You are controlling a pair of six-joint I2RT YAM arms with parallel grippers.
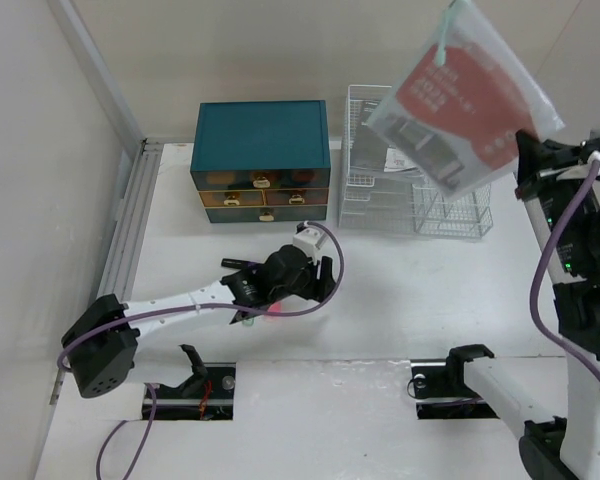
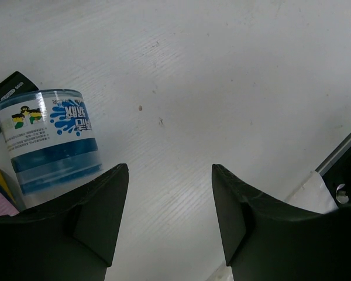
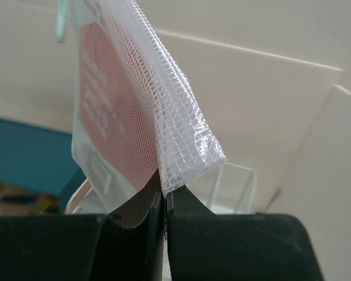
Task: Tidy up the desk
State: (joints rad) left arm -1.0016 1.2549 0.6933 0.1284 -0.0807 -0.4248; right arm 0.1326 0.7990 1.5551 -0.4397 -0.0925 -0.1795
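Note:
The desk point(image 1: 410, 290) is a wide white tabletop. My right gripper point(image 1: 530, 165) is raised high at the right and shut on a corner of a clear mesh pouch point(image 1: 460, 100) with a red booklet inside; the pouch point(image 3: 123, 105) hangs above the white wire rack. In the right wrist view its jaws point(image 3: 164, 190) pinch the pouch edge. My left gripper point(image 1: 320, 280) is low over the desk's middle, open and empty. In the left wrist view it point(image 2: 169, 175) faces bare desk point(image 2: 222, 88), with a clear blue-labelled tub point(image 2: 50, 140) to its left.
A teal drawer box point(image 1: 263, 160) stands at the back. A white wire rack point(image 1: 410, 190) stands to its right. A black item point(image 2: 9, 91), a yellow thing point(image 2: 0, 178) and a pink thing point(image 2: 0, 199) lie by the tub. Two cut-outs point(image 1: 190, 390) sit at the near edge.

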